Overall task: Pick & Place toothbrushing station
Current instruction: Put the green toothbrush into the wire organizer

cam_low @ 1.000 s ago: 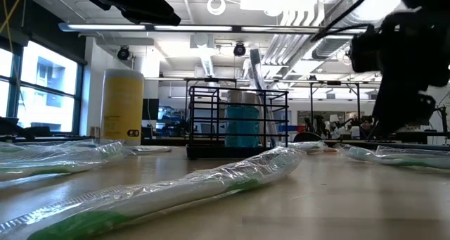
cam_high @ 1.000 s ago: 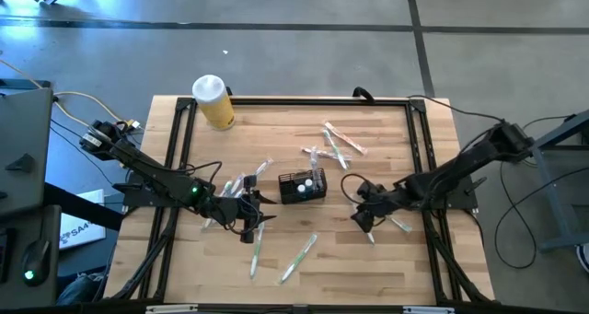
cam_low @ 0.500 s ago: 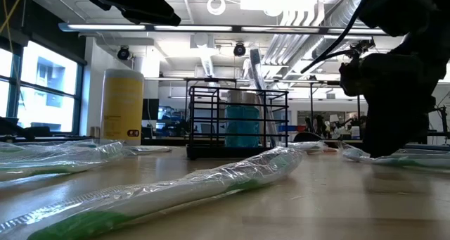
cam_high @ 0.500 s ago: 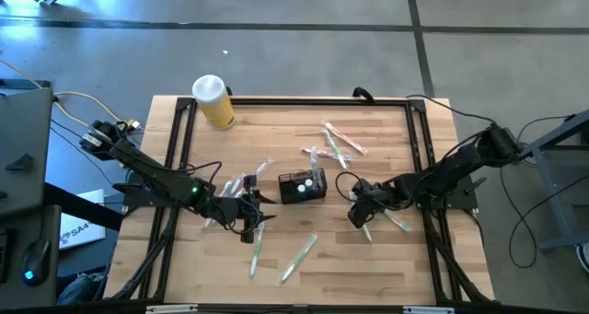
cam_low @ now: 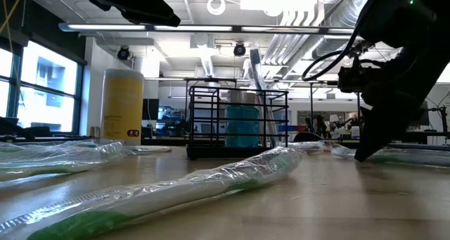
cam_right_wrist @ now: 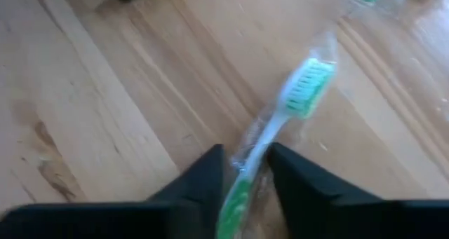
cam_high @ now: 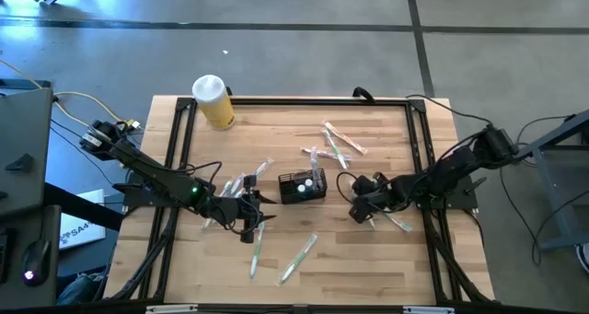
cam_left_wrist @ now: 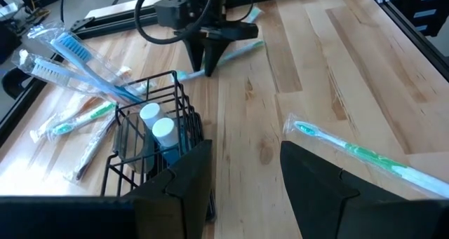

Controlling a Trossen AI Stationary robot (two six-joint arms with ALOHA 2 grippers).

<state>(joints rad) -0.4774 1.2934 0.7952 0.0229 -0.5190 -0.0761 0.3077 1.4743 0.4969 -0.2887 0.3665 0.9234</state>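
Black wire-mesh caddy (cam_high: 303,187) stands mid-table just ahead of the left gripper (cam_left_wrist: 242,176), whose two fingers gape, holding nothing. Right of it, the right gripper (cam_right_wrist: 244,170) is closing around one green-bristled wrapped toothbrush (cam_right_wrist: 295,99); bare wood lies beyond the fingertips.

- yellow cylinder (cam_high: 215,109) with white lid, near table's (cam_high: 386,268) far-left corner
- wrapped toothbrushes (cam_high: 337,141) scattered on the wood
- two more (cam_high: 299,256) near front edge, probably green-handled
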